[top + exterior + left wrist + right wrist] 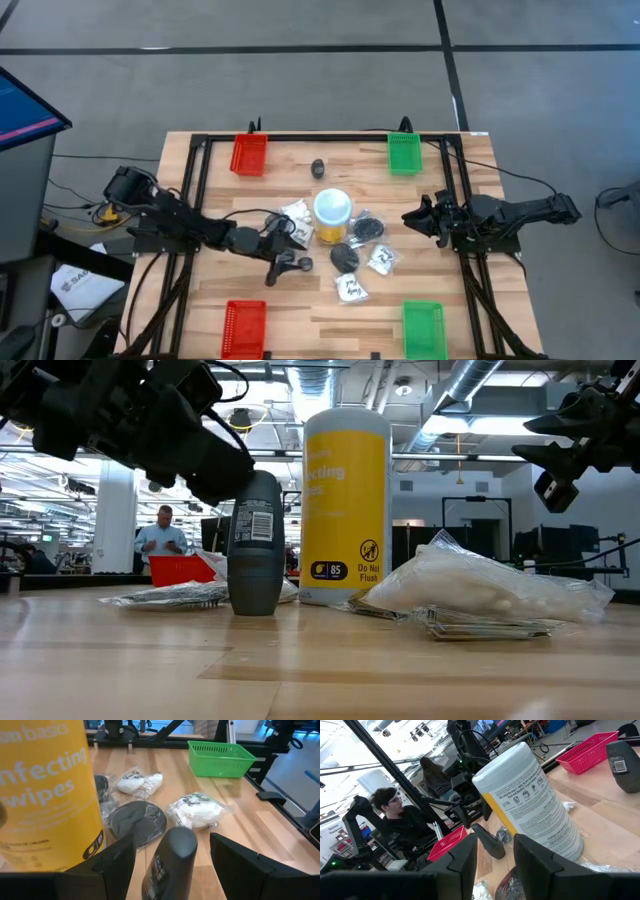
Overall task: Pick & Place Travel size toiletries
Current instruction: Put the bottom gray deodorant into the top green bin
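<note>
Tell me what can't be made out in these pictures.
- Left gripper: open around the dark bottle; contact unclear in any view.
- Wipes canister label: cut off by the left wrist view's edge.
- Packet print: too small in high view.

The yellow canister (345, 505) carries "85" and "Do Not Flush" in the low view; the left wrist view shows "wipes" on it.

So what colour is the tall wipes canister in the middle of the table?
The wipes canister is yellow with a pale lid, clearest in the low view.
</note>
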